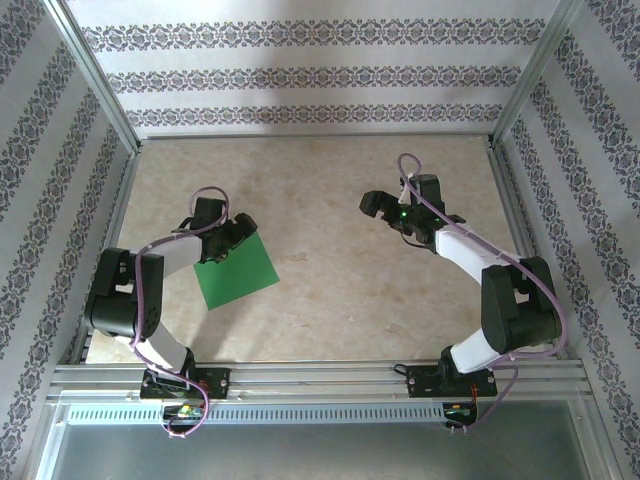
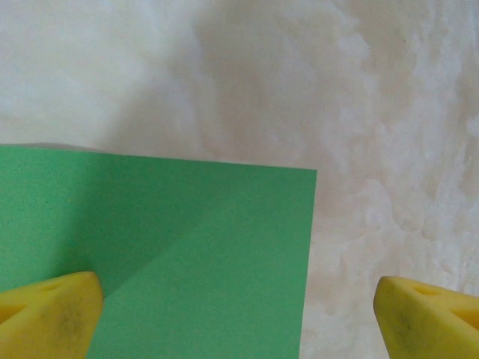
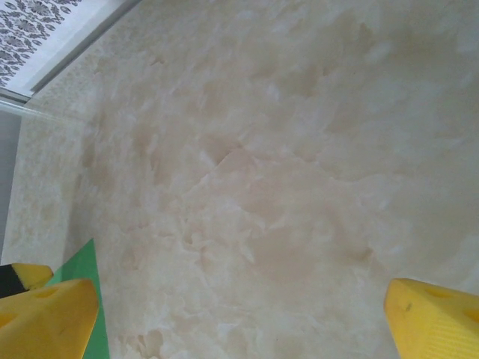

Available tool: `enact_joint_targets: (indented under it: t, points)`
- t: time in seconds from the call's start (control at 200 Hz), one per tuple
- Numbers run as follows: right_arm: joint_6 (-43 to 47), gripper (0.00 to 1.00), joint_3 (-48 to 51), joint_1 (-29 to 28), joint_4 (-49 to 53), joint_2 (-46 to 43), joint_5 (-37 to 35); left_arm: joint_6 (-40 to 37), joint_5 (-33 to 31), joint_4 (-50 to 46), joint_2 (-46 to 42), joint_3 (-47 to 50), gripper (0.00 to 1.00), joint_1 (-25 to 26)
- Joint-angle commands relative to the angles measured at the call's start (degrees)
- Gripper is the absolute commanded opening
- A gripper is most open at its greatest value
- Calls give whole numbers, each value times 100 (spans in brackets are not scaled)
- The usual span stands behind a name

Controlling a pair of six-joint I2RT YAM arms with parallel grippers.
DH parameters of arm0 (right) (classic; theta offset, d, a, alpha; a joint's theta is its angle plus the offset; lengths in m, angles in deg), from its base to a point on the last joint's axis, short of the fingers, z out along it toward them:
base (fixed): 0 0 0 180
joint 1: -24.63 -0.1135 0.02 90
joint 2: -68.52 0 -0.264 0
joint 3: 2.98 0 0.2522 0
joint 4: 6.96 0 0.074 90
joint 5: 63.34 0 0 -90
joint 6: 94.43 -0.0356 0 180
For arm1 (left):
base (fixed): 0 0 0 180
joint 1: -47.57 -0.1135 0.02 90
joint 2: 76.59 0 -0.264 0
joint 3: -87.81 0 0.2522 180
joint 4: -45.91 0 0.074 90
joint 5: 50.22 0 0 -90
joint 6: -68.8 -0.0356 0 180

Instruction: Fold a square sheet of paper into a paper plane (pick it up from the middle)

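— What sort of place is this, a room in a house?

— No, a robotics lab cell. A left arm (image 1: pixel 175 256) and a right arm (image 1: pixel 466 250) are bolted to an aluminium rail (image 1: pixel 320 372) at the near edge of a marble-look tabletop (image 1: pixel 330 190).

— The walls look papered, though.

— They are patterned panels (image 1: pixel 300 75) set in bare metal corner posts (image 1: pixel 95 70), boxing the table in on three sides. Purple cables (image 1: pixel 152 300) run loose along the arms, and a slotted cable duct (image 1: pixel 300 412) lies just beside the rail.
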Motion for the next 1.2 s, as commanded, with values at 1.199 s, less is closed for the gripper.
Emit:
enact_joint_targets:
  t: [1.199]
  points:
    - [-958,71,111,-1460,1259,37,196,-492,198,-1511,-25,-1588,96,1839]
